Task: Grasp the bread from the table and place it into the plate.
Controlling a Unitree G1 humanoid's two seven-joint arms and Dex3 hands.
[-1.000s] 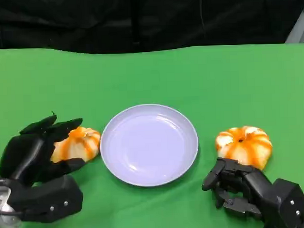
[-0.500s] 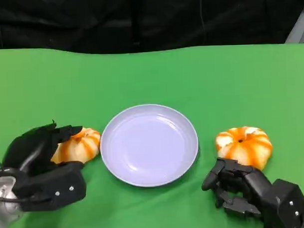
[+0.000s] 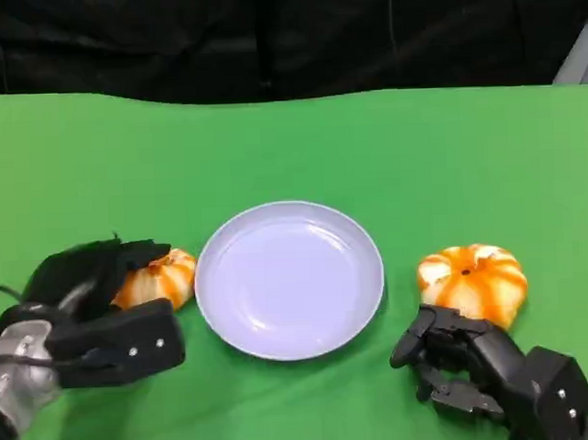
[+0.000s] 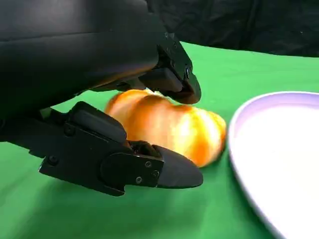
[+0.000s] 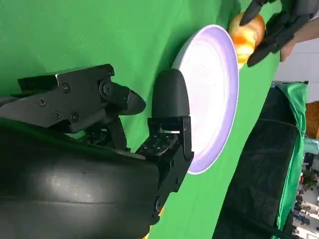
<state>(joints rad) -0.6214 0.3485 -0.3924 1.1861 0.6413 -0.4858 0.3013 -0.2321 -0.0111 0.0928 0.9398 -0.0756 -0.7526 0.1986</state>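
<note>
Here, seen from the head camera, a green table [image 3: 301,142] carries a round pale lavender plate [image 3: 289,279] at its middle, with nothing lying in it. At nine o'clock from the plate, just beside its rim, sits an orange-and-white striped bread bun [image 3: 161,281], resting on the green cloth. The robot's left hand [image 3: 94,309] is wrapped around this bun: dark fingers curve over its top and far side, and the thumb reaches in low on the near side. In the left wrist view the bun [image 4: 167,125] lies between the upper fingers [image 4: 169,79] and the thumb, with the plate's rim [image 4: 239,149] just beyond it; the fingers look to be touching the bun, though whether they grip it firmly cannot be told. At three o'clock from the plate, a little apart from its rim, lies a second bun [image 3: 473,281], rounder, with orange stripes meeting at a dark centre spot. The robot's right hand [image 3: 463,364] rests at about six o'clock from that bun, close to it, its fingers curled inward and holding nothing. The right wrist view shows those bent fingers [image 5: 167,129] over the green cloth, with the plate [image 5: 212,94] beyond them. Behind the table hangs a black backdrop [image 3: 268,37].
</note>
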